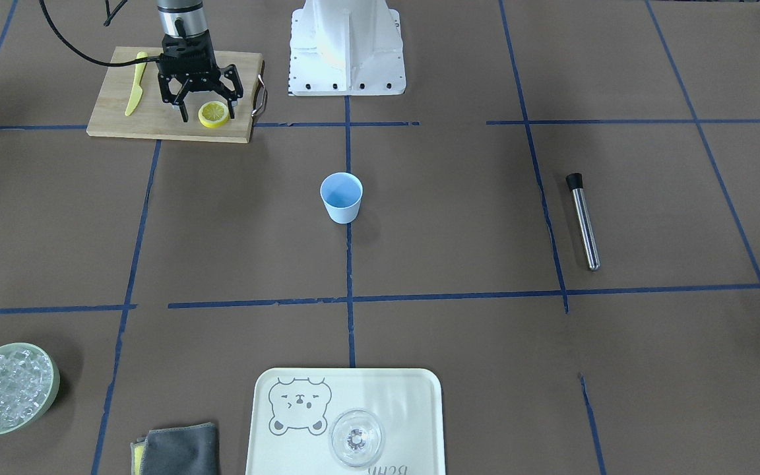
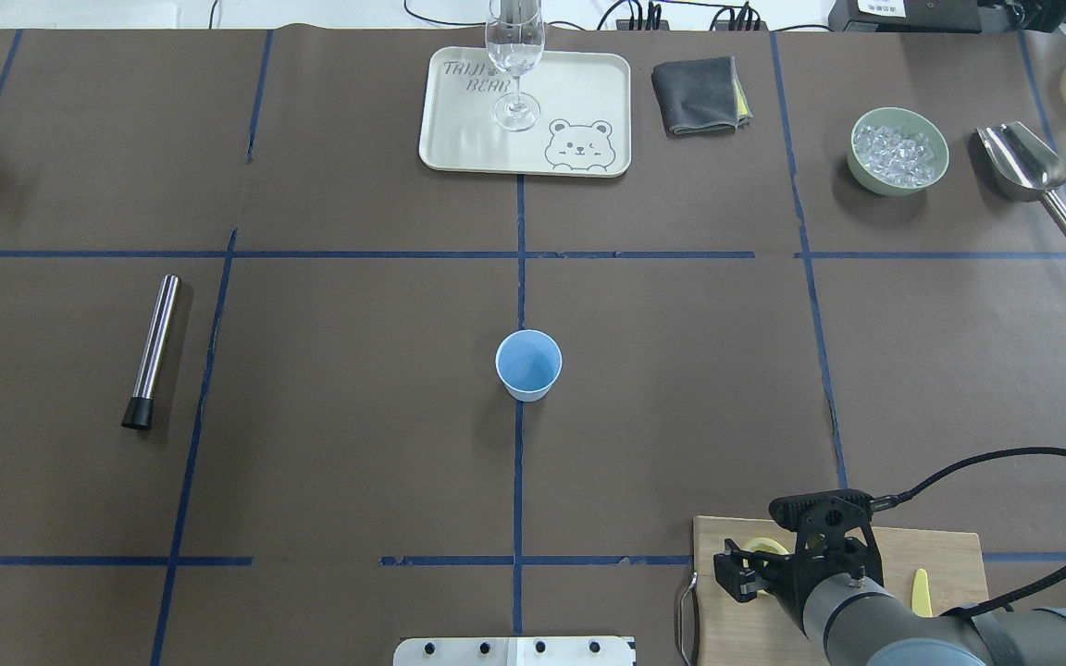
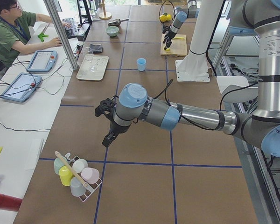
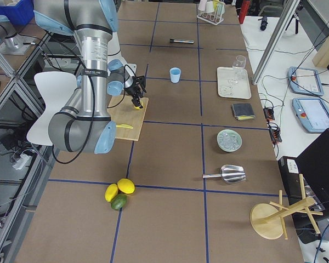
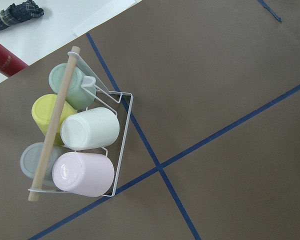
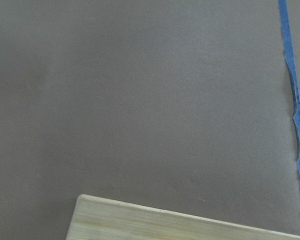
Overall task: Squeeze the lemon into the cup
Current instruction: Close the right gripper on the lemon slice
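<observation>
The lemon (image 1: 214,113), a yellow half with its cut face up, lies on the wooden cutting board (image 1: 149,122) at the robot's right. My right gripper (image 1: 208,111) is open and stands over the board, with its fingers on either side of the lemon. In the overhead view the gripper (image 2: 744,575) hides most of the lemon (image 2: 764,548). The light-blue cup (image 1: 341,196) stands upright at the table's middle (image 2: 528,363), well away from both grippers. My left gripper (image 3: 108,139) hangs over bare table near a cup rack. I cannot tell whether it is open or shut.
A yellow plastic knife (image 1: 136,82) lies on the board. A steel tube (image 1: 583,221) lies at the robot's left. A tray (image 1: 413,396) with a clear glass (image 1: 355,437), a grey cloth (image 1: 179,450) and a green bowl of ice (image 1: 7,387) stand along the far edge. A rack of cups (image 5: 80,145) is under the left wrist.
</observation>
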Robot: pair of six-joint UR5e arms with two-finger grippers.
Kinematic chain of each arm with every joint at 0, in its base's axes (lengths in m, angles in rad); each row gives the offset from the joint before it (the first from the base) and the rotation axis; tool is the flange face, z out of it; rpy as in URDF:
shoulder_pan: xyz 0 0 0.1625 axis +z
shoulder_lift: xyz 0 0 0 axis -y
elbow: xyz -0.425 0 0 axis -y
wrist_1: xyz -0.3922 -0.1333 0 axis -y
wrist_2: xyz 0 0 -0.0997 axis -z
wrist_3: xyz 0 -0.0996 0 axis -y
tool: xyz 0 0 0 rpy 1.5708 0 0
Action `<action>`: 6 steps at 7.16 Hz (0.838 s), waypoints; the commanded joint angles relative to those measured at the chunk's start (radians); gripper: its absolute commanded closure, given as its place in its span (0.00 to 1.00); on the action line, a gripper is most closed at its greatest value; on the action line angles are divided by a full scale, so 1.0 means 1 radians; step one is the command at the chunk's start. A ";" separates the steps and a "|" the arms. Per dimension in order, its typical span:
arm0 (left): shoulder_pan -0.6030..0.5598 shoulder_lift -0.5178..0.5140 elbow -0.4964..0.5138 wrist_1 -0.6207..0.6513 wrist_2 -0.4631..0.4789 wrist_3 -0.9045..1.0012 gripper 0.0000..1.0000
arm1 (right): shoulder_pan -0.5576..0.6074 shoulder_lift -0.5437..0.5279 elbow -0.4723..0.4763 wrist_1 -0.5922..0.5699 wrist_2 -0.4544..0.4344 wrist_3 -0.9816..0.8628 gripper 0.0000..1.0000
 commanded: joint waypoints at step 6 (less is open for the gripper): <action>0.000 0.001 -0.001 0.000 0.000 0.000 0.00 | -0.018 0.000 -0.007 0.008 0.009 0.022 0.13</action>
